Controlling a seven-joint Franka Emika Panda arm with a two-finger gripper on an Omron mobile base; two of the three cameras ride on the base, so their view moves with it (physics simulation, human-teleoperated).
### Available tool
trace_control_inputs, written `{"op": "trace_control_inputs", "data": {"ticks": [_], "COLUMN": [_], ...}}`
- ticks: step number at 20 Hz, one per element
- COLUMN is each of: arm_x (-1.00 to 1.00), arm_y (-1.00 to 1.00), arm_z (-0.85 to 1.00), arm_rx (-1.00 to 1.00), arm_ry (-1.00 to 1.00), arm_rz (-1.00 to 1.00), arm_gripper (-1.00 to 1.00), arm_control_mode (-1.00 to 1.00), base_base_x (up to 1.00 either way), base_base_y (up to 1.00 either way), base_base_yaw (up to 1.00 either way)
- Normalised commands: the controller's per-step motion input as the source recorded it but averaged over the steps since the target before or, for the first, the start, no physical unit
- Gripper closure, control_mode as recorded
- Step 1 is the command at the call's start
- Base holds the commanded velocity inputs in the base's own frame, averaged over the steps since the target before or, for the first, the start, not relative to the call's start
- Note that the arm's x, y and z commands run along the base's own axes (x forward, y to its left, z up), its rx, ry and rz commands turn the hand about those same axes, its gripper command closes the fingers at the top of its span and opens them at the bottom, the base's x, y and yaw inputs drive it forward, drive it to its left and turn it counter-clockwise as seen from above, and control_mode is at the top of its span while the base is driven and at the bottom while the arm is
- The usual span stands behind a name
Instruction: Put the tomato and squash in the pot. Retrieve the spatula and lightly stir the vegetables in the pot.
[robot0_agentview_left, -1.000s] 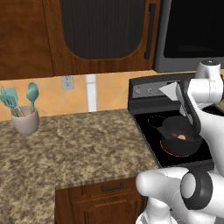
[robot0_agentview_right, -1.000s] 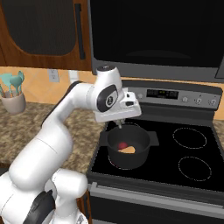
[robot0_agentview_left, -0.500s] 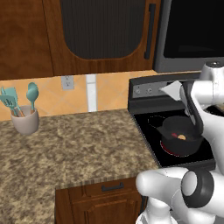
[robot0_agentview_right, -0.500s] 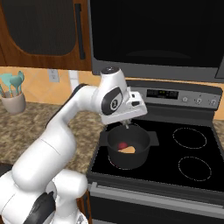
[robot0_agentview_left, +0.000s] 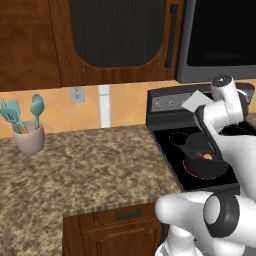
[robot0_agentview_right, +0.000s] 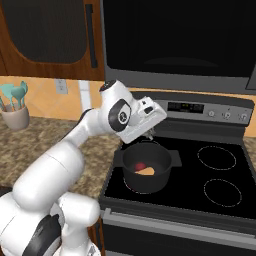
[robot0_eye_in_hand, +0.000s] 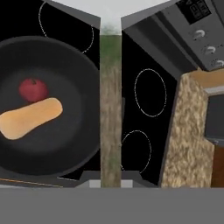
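Observation:
The dark grey pot (robot0_agentview_right: 146, 170) stands on the stove's front left burner. Inside it lie the red tomato (robot0_agentview_right: 140, 166) and the tan-orange squash (robot0_agentview_right: 147, 171), touching each other. In the hand view the tomato (robot0_eye_in_hand: 33, 89) sits just above the squash (robot0_eye_in_hand: 29, 118) on the pot (robot0_eye_in_hand: 65, 148) floor. My gripper (robot0_agentview_right: 150, 133) hovers above the pot's back rim. It is shut on the spatula (robot0_eye_in_hand: 110, 113), whose handle runs straight up from my gripper (robot0_eye_in_hand: 110, 181) to a pale blade beside the pot. That blade of the spatula (robot0_agentview_left: 196, 101) shows by the stove's control panel, above the pot (robot0_agentview_left: 202, 162).
A beige crock of teal utensils (robot0_agentview_left: 30, 137) stands at the counter's far left, against the wall. The speckled granite counter (robot0_agentview_left: 90, 170) adjoins the black stove (robot0_agentview_right: 216, 157) with its other burners. A dark microwave (robot0_agentview_right: 180, 40) hangs above.
My hand has shifted slightly sideways above the pot with the spatula still held. The tomato and squash lie where they were.

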Motion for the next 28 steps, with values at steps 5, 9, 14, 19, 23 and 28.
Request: {"op": "trace_control_inputs", "data": {"ticks": [5, 9, 14, 19, 23, 28], "arm_x": [0.00, 0.00, -0.07, -0.08, -0.11, 0.00], "arm_y": [-0.29, -0.29, -0.04, -0.20, -0.17, 0.00], "arm_z": [0.02, 0.13, 0.04, -0.03, 0.05, 0.07], "arm_rx": [-0.33, -0.27, -0.34, -0.09, -0.30, -0.44], "arm_ry": [-0.05, -0.01, 0.01, -0.03, -0.01, 0.08], "arm_rz": [0.29, 0.33, 0.18, 0.06, 0.20, 0.25], "arm_gripper": [1.00, 1.00, 1.00, 1.00, 1.00, 1.00], "arm_control_mode": [-1.00, -1.00, -1.00, -1.00, -1.00, -1.00], "base_base_x": [0.00, 0.00, 0.00, 0.00, 0.00, 0.00], "base_base_y": [0.00, 0.00, 0.00, 0.00, 0.00, 0.00], "base_base_yaw": [0.00, 0.00, 0.00, 0.00, 0.00, 0.00]}}
